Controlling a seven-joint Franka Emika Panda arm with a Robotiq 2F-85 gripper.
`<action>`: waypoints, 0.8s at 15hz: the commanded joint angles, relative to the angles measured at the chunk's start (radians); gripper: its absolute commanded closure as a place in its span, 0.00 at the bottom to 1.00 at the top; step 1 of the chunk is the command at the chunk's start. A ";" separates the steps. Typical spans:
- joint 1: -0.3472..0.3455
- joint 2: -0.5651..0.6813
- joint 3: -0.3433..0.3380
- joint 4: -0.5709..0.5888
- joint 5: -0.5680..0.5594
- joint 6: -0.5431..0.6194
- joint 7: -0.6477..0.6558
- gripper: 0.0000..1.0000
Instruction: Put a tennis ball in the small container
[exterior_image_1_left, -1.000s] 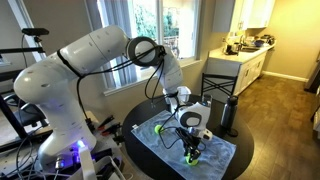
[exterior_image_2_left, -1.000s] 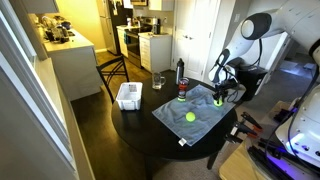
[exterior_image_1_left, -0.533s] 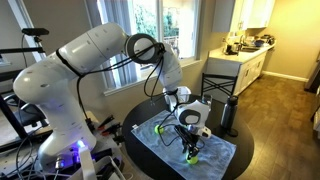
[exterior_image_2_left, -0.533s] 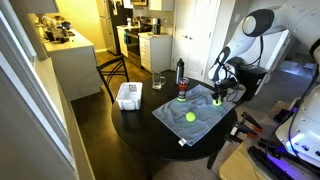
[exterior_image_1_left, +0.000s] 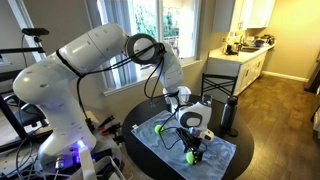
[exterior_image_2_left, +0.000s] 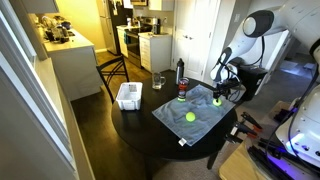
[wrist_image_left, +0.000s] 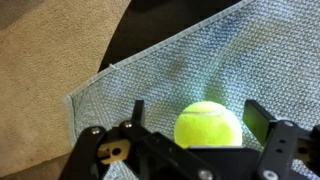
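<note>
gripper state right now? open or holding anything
gripper: open, jaws either side of the tennis ball on the cloth, not yet clamped on it

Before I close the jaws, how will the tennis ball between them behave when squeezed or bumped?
The tennis ball is round and lies loose on the cloth, so an off-centre touch would probably roll it. Its fuzzy felt should grip rather than slip. It looks small, so likely light.
</note>
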 joint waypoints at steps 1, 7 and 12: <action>-0.029 0.012 0.010 0.000 -0.004 0.098 -0.030 0.00; -0.060 0.043 0.057 0.008 0.001 0.308 -0.039 0.00; -0.102 0.082 0.125 0.025 0.006 0.384 -0.045 0.00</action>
